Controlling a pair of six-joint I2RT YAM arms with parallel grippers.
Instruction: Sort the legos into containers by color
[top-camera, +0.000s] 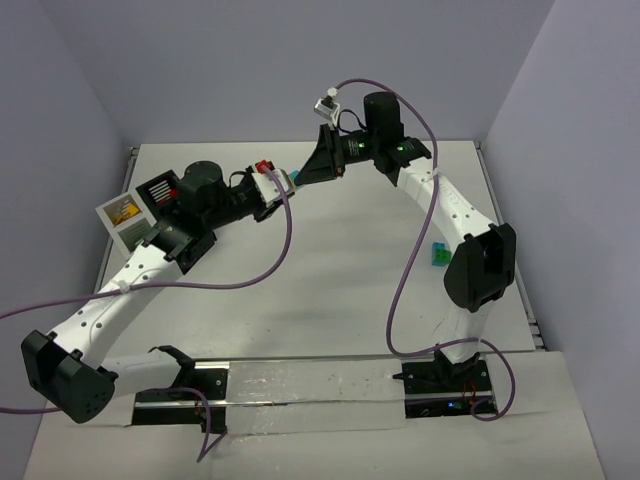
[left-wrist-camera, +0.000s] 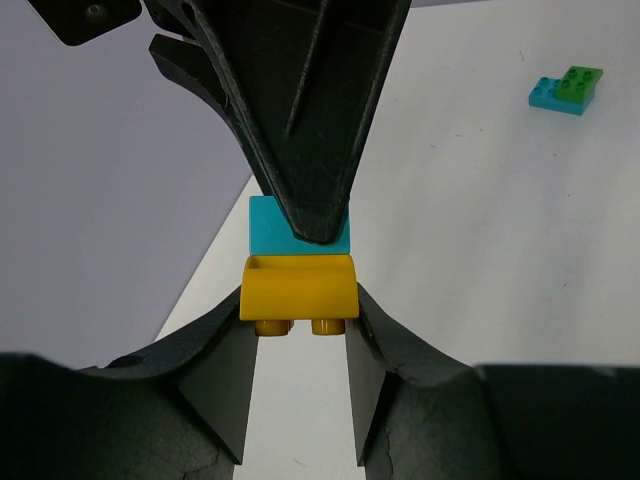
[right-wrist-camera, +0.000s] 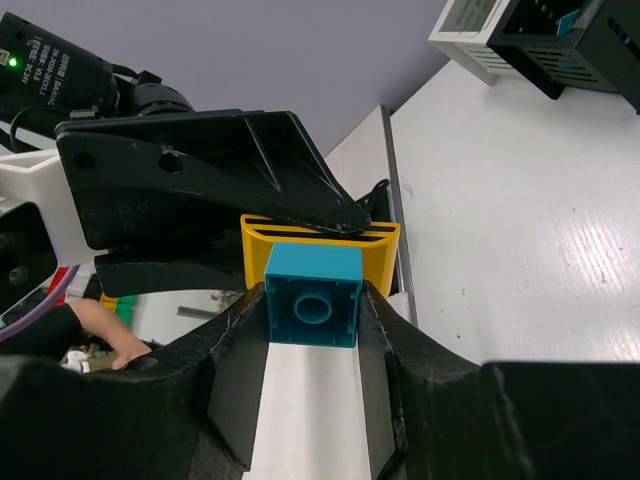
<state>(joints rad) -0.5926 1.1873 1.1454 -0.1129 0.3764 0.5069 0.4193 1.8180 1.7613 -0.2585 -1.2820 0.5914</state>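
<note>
1. Slatted white-and-black plastic bins (top-camera: 132, 238) sit far left.
2. My left gripper (left-wrist-camera: 300, 315) clamps a yellow plastic brick (left-wrist-camera: 298, 288) midair; right gripper (right-wrist-camera: 312, 322) clamps the teal plastic brick (right-wrist-camera: 312, 298) stuck on it.
3. Crooked pull could fling one.

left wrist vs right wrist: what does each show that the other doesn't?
Left wrist only: a green-and-teal brick pair lying on the table. Right wrist only: the white and black bins standing on the table. Both: the yellow brick and the teal brick joined together, the left jaws shut on the yellow one, the right jaws shut on the teal one.
</note>
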